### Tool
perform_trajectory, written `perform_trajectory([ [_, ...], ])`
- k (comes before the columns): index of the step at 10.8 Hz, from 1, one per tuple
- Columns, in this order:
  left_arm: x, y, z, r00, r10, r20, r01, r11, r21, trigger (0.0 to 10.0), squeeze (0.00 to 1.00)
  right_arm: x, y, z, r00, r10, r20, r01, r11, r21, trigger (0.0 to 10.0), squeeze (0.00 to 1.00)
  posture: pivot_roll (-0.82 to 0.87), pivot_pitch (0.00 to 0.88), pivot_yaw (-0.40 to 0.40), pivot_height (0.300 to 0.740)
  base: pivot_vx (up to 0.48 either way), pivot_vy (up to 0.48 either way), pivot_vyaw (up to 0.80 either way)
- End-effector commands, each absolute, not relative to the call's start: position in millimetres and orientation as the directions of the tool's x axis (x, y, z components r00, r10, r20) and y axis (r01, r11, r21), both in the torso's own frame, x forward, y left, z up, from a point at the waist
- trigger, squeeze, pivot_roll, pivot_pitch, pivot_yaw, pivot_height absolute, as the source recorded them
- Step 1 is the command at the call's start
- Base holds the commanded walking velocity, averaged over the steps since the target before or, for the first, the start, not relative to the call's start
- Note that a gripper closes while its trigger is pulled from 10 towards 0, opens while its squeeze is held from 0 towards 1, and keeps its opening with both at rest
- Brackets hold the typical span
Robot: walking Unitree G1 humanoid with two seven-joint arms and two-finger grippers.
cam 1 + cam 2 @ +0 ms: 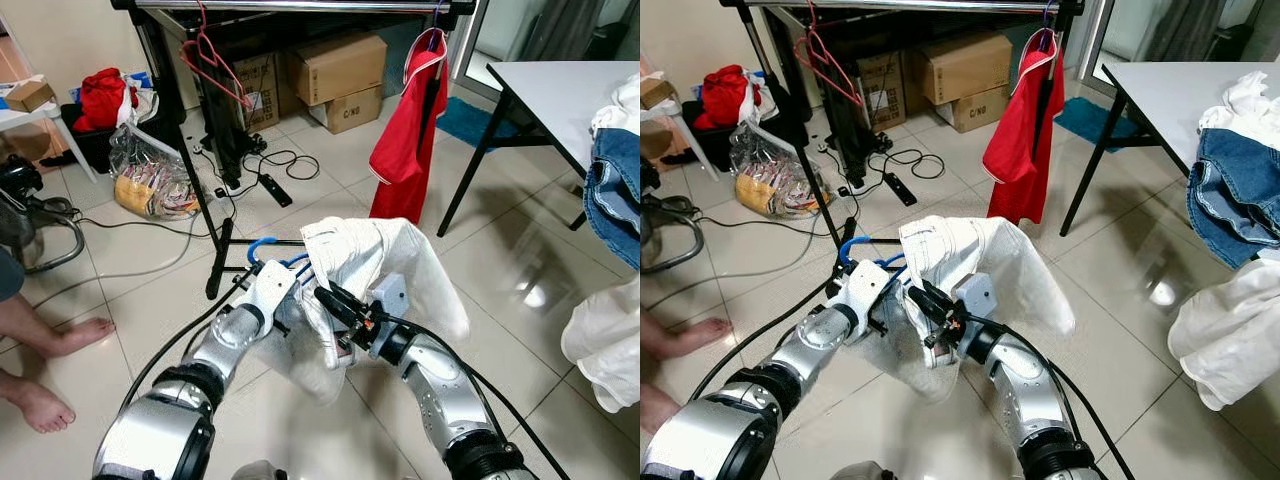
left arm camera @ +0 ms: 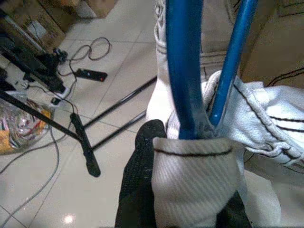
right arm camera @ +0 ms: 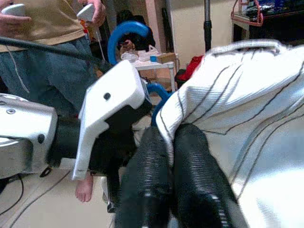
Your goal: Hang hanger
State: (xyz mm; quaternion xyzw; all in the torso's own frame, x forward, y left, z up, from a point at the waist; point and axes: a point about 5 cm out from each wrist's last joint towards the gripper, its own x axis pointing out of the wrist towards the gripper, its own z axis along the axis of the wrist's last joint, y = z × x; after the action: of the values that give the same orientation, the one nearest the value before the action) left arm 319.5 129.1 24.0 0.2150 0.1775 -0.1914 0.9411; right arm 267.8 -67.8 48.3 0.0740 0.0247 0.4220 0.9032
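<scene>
The blue hanger, one of its kind in sight, is a thick plastic hanger with a rounded hook, held low in front of the robot above the tiled floor, well below the rack rail. One white garment with thin dark stitch lines is draped over it, hiding most of its frame; its hook sticks out toward the rack. In the left wrist view two blue bars of the hanger run down into a fold of white cloth.

The left tool is clamped on the hanger together with the cloth bunched around it. The right tool has its two black fingers pressed together with an edge of the white garment pinched between them, just beside the left tool.

On the rack rail hang one red garment near its right end and a bunch of pink wire hangers toward its left; how many pink ones there are cannot be told. Two cardboard boxes stand stacked under the rack. A power strip with cables lies on the floor beside the rack's foot. One white counter stands at the right, blue jeans piled at its near edge. A person's two bare feet rest on the floor at the left.
</scene>
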Motion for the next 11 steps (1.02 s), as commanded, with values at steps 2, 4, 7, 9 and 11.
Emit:
perform_trajectory([
  [2,331.3,122.1,44.9,0.914,-0.294,-0.281,0.388,0.839,0.383,10.0,0.00,269.2,-60.6,44.9,0.629,0.777,-0.033,-0.769,0.628,0.116,10.0,0.33,0.00,0.009,0.051,0.740,0.000,0.000,0.00],
  [4,327.8,125.7,40.9,0.927,-0.260,-0.271,0.352,0.854,0.384,10.0,0.00,271.0,-66.7,41.6,0.648,0.760,-0.049,-0.745,0.646,0.164,10.0,0.00,0.00,0.007,0.050,0.740,0.000,0.000,0.00],
  [7,324.4,136.4,37.9,0.952,-0.188,-0.243,0.275,0.874,0.400,10.0,0.00,275.0,-85.0,37.3,0.720,0.690,-0.079,-0.677,0.722,0.142,10.0,0.00,0.00,0.005,0.045,0.740,0.000,0.000,0.00],
  [9,323.3,146.2,36.8,0.966,-0.117,-0.231,0.195,0.916,0.351,10.0,0.00,282.7,-108.4,36.3,0.826,0.557,-0.084,-0.544,0.828,0.140,10.0,0.00,0.00,0.006,0.042,0.740,0.000,0.000,0.00],
  [11,319.8,149.0,33.1,0.966,-0.102,-0.237,0.180,0.925,0.335,10.0,0.00,291.3,-138.5,38.3,0.936,0.347,-0.063,-0.329,0.922,0.203,10.0,0.00,0.00,0.007,0.041,0.740,0.000,0.000,0.00],
])
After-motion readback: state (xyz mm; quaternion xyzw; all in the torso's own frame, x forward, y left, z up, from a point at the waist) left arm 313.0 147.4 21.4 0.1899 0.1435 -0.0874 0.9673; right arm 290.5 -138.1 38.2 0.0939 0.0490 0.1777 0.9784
